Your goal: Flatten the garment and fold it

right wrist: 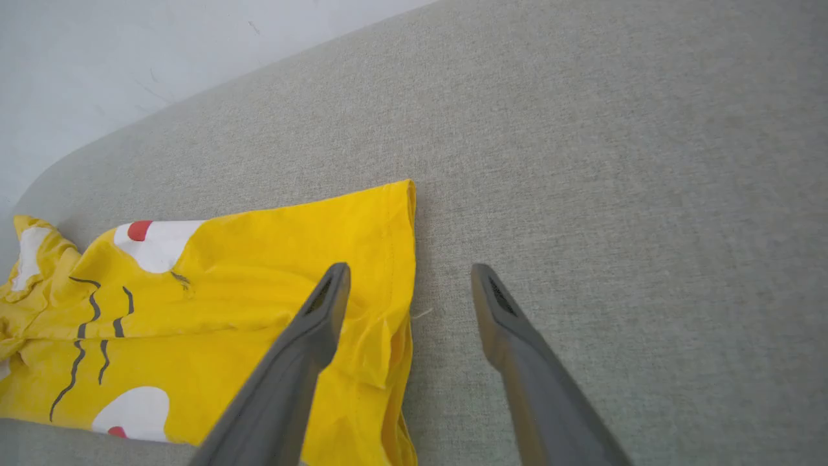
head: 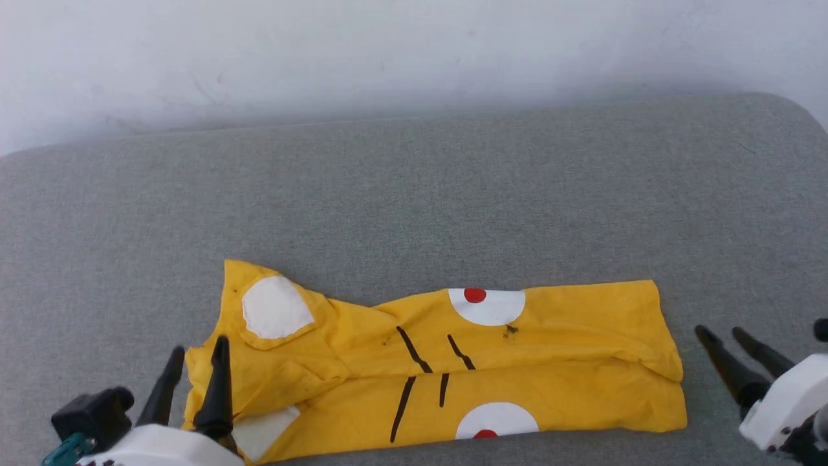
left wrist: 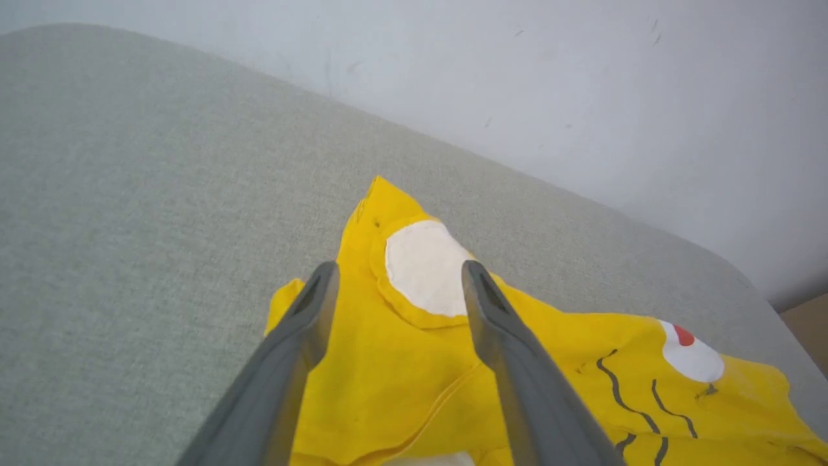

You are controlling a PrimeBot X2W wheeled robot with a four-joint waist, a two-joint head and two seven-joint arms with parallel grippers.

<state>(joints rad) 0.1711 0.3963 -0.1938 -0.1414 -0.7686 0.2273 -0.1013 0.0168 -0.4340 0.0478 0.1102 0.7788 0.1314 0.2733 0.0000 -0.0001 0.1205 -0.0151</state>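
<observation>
Grey fabric cushion [head: 414, 194], pale wall [head: 414, 52] behind. The yellow garment [head: 569, 323] lies folded lengthwise into a long band between my two grippers, print side up. My left gripper [head: 199, 349] is spread and empty over the crumpled sleeve end, with a white patch [left wrist: 424, 265] just ahead between its fingers. Can't tell if it touches the cloth. My right gripper [head: 719, 333] is spread too, holding nothing, just beside the hem end: one finger [right wrist: 310, 336] over the hem edge, the other over bare cushion.
</observation>
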